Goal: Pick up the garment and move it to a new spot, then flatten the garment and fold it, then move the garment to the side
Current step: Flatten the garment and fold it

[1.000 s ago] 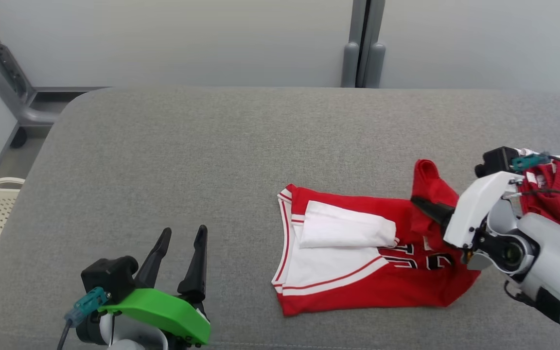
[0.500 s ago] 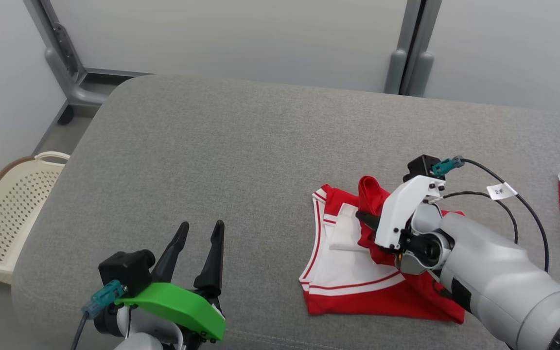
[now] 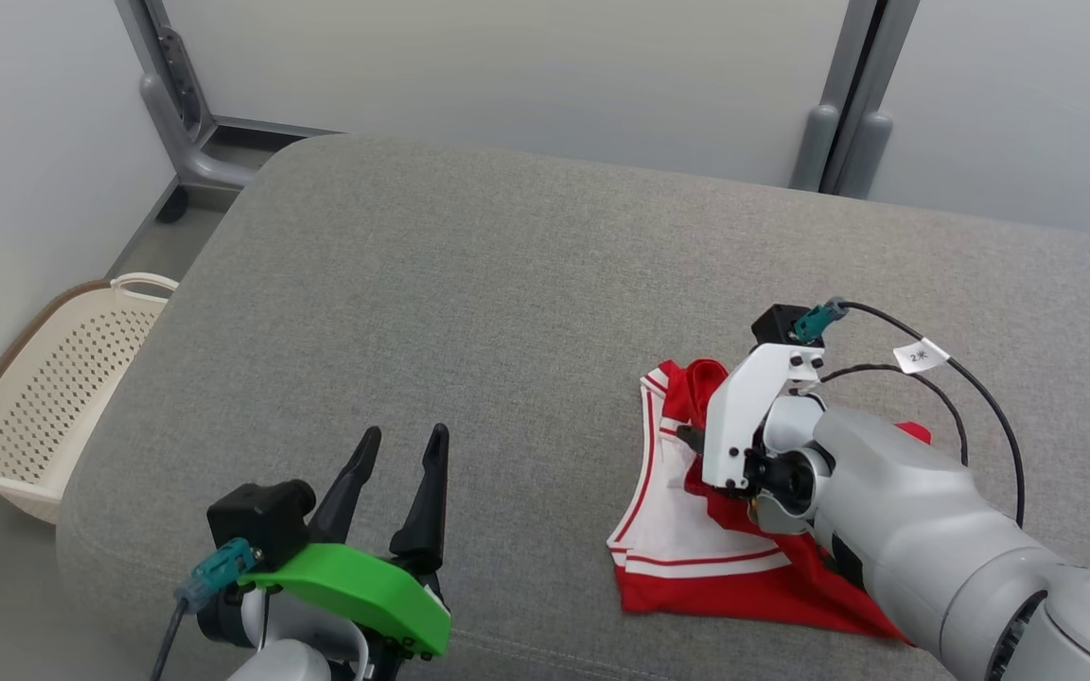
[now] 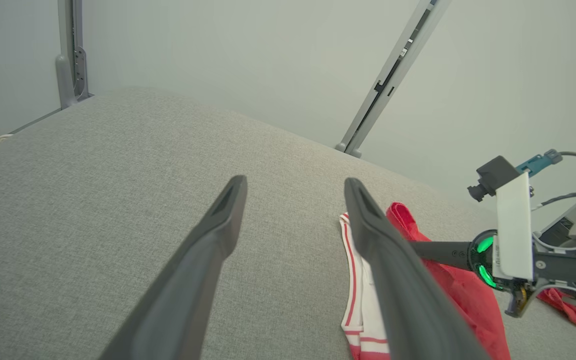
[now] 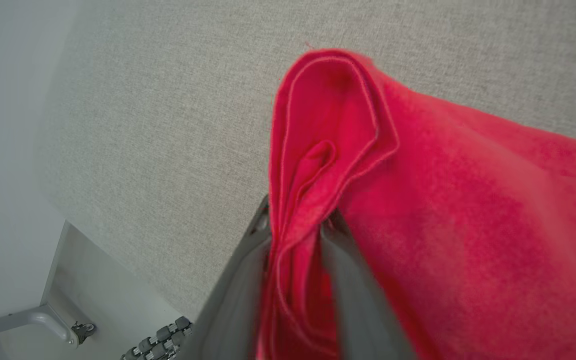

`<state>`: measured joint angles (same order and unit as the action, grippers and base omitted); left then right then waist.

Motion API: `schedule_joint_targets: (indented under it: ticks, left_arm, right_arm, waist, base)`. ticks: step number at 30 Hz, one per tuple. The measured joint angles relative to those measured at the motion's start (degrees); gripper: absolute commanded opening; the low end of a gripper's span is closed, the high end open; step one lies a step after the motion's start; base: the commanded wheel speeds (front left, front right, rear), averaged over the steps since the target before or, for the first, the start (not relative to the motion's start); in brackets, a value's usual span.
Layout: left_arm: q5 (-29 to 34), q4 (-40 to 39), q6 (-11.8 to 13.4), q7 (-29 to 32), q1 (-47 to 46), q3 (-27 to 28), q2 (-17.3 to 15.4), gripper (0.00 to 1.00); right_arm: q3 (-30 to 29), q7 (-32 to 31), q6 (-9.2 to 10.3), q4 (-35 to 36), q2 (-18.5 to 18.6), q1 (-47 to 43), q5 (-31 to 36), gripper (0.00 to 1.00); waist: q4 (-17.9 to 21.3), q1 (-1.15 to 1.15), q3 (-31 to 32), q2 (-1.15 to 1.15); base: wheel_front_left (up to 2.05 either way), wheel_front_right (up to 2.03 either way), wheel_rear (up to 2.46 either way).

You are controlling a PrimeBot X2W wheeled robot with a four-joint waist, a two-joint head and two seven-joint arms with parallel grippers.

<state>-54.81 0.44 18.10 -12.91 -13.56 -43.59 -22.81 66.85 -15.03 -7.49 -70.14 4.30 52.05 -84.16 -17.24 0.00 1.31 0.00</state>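
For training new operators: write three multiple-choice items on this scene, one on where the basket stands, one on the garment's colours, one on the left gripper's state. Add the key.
1. Where is the basket?
A. On the floor by the left end of the cushion.
B. On top of the cushion.
C. On a shelf.

2. What colours is the garment?
A. Blue and yellow.
B. Red and white.
C. All black.

3. How is the left gripper?
A. Shut on the garment.
B. Shut on nothing.
C. Open, over bare cushion.

Key: 1 A, it stands below the cushion's edge; 2 B, red cloth with a white panel and stripes; 3 C, its fingers stand apart with nothing between them.
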Motion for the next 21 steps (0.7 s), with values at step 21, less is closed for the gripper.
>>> schedule_joint_targets:
  ticks: [21]
  left_arm:
    - [-0.01,-0.21,0.13,0.00,-0.03,-0.02,-0.43,1.00]
  right_arm:
    - [-2.10,1.87,0.00,5.72,1.07,6.83,-1.38,1.00]
  waist:
    - [3.07,0.00,1.10,0.00]
  base:
    - [0.00,0.00,0.00]
